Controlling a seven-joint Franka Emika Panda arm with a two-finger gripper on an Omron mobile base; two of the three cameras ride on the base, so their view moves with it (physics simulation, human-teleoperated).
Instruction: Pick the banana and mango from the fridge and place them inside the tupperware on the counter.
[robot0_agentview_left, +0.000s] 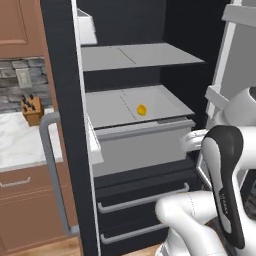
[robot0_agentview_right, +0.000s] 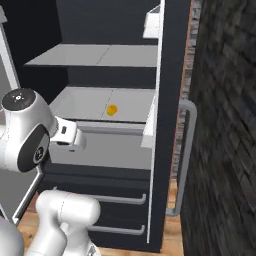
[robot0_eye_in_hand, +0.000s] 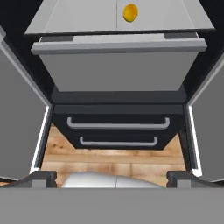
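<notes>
The black fridge stands open in front of me. A small orange-yellow mango lies alone on the lower grey shelf, just above the grey drawer. My gripper hangs in front of the fridge, at drawer height, well short of the mango. It is open and holds nothing between its widely spread fingertips. The banana and the tupperware are out of view. A strip of the white marble counter shows to the left of the fridge.
A knife block stands on the counter. A grey bar handle juts from the left fridge door, another from the right door. Two lower drawers with bar handles sit under the grey drawer. A dark brick wall closes the right side.
</notes>
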